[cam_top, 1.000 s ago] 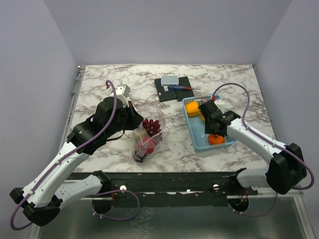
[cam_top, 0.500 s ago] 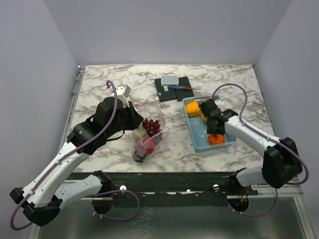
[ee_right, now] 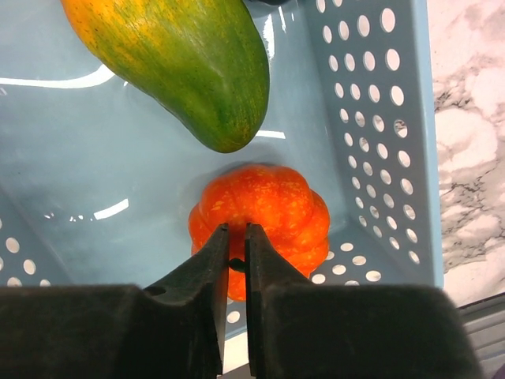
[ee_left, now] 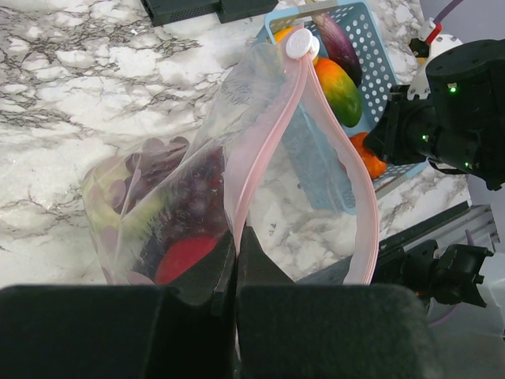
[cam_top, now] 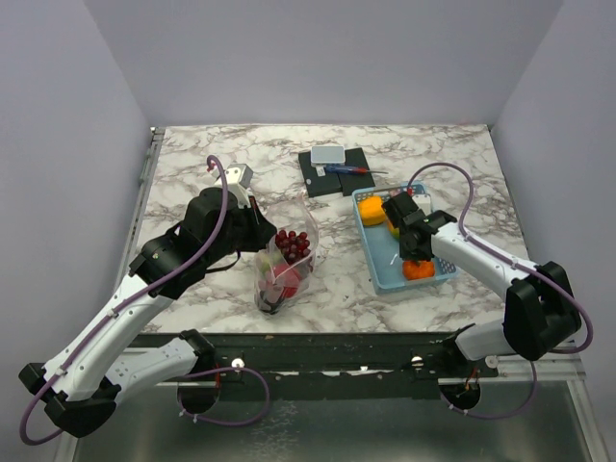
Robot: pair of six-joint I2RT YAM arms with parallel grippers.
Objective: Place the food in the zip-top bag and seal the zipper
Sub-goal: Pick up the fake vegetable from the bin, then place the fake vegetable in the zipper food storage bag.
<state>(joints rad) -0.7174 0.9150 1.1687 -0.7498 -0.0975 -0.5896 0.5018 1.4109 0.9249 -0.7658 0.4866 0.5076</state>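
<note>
We find the zip-top bag (cam_top: 286,265) standing on the worktop (cam_top: 192,154), at about 7 o'clock from its centre in the top view, with its mouth gaping.

The left gripper (ee_left: 236,260) is pressed together on the bag's near rim. It pinches the plastic partway along one side of the zipper (ee_left: 271,130), whose two pink strips hang apart.

Inside the bag we note a grape bunch (cam_top: 292,243) and, in the left wrist view, a red piece (ee_left: 185,257) at the bottom.

The basket (cam_top: 381,277) sits apart from the bag, at its 3 o'clock. It holds:
- a green-and-yellow piece (ee_right: 185,63);
- a dark purple piece (ee_left: 341,49);
- an orange pumpkin (ee_right: 272,213), at the basket's 6 o'clock end, resting on the basket floor.

The right gripper (ee_right: 234,264) is down on the pumpkin's crown. Its fingers are drawn almost together and nip the small stem between them.

Black pads (cam_top: 332,166) lie at the worktop's 12 o'clock edge.
</note>
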